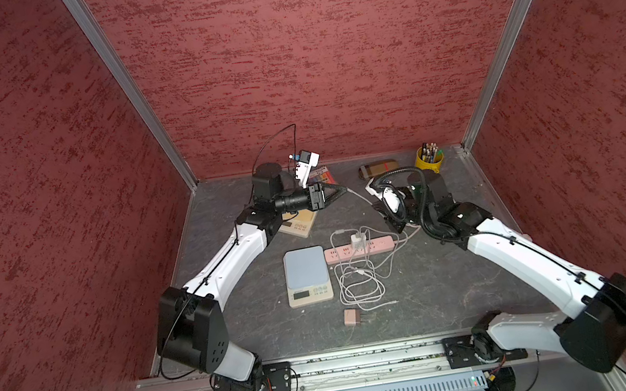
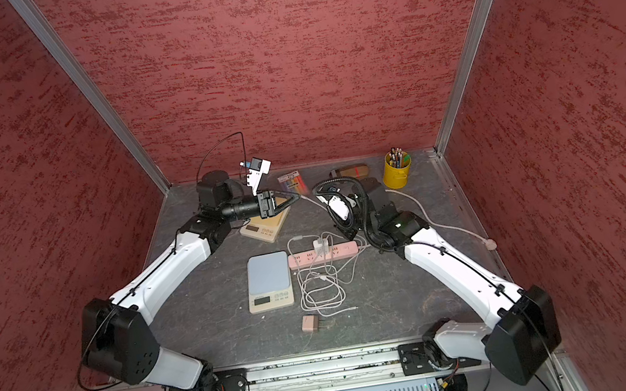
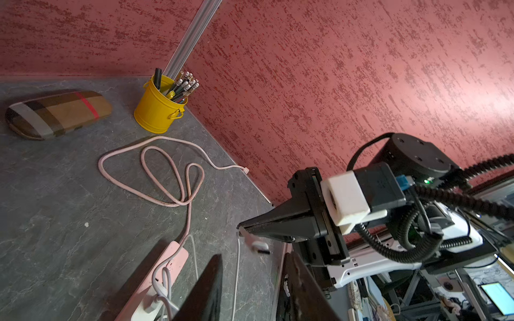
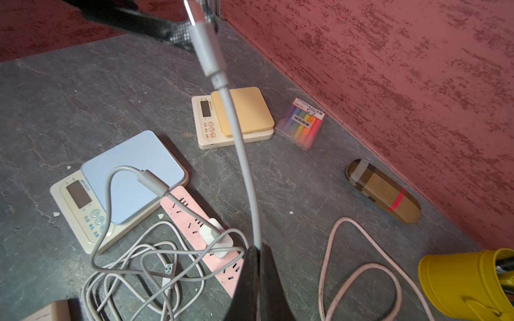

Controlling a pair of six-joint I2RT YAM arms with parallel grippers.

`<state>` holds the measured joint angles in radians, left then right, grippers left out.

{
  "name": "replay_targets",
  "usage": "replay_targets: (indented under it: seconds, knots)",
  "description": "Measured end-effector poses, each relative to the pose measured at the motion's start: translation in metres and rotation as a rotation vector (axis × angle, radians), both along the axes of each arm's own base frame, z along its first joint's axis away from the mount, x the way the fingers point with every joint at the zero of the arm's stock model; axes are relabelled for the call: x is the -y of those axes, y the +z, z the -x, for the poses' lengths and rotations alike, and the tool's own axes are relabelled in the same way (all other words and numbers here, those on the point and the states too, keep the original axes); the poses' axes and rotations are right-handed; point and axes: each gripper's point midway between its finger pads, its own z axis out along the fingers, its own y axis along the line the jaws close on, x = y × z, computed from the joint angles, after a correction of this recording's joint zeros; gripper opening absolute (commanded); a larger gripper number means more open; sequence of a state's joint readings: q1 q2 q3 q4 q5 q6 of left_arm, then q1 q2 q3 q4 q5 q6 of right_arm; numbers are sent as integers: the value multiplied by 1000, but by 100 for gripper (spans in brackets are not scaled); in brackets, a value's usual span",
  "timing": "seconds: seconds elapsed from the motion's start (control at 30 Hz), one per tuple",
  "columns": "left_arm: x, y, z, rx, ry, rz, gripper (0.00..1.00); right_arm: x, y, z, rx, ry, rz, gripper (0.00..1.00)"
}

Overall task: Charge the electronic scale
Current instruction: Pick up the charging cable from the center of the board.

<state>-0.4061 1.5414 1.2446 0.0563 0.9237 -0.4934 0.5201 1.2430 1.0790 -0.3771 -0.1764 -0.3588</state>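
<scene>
Top views: the left gripper [image 1: 338, 192] is raised above the tan-topped scale [image 1: 301, 224] at the back of the table. The blue-topped scale [image 1: 305, 269] sits nearer the front, just beside the pink power strip [image 1: 382, 245], which has a white adapter [image 1: 356, 239] seated in it. The task does not say which scale is meant, and I cannot tell.

Right wrist: the right gripper [image 4: 258, 251] is clamped on the white cable [image 4: 244, 155]. The cable rises to its connector [image 4: 207, 50], held in the air next to a black finger of the left gripper.

Left wrist: the left fingers [image 3: 207, 289] stand apart with the cable running between them. No pinch is visible.

Judgement: the step in hand is passing the free end from right to left. Next, the left gripper should pinch just behind the connector, leaving the tip proud. The right should let go only once that grip is sure. Then the tip needs squaring to a scale's side port. The port is small and the cable limp, so alignment matters.
</scene>
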Motion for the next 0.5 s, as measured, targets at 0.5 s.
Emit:
replay_targets:
  seconds: [0.5]
  knots:
    - [13, -35, -14, -203, 73, -44, 0, -6, -17, -2, 30, -51, 126, 0]
